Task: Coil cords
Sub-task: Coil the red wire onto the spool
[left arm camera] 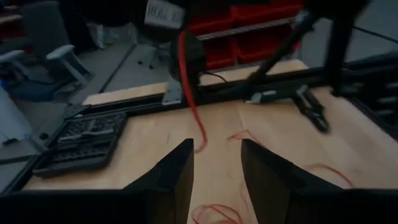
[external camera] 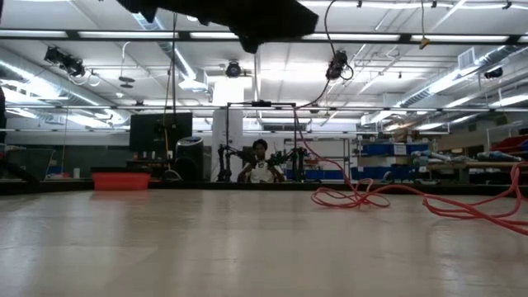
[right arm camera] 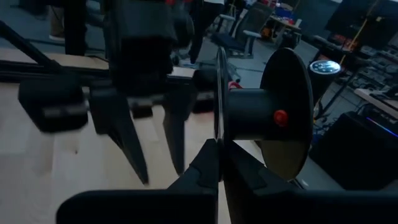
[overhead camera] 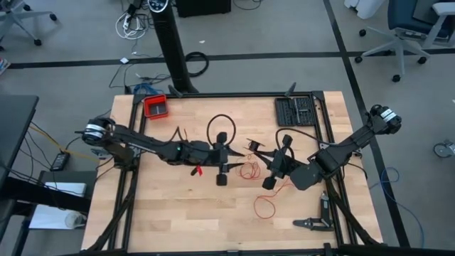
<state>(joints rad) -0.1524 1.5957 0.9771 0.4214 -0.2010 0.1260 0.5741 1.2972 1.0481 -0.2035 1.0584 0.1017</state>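
Cord (overhead camera: 257, 186) sprawls on table (overhead camera: 170, 213) center-right, btwn both grippers; tray (overhead camera: 155, 107) sits back-left corner, tool case (overhead camera: 295, 112) back-right, pliers (overhead camera: 314, 222) front-right.

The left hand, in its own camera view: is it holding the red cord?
No. The left hand is open, and the red cord hangs beyond its fingers.

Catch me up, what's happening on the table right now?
Both arms meet over the middle of the table. The right claw is shut on the thin flange of a black spool, holding it up. The left claw stands open, holding nothing, facing the red cord, which hangs from above in its wrist view and lies in loose loops on the wood. Little of it looks coiled yet.
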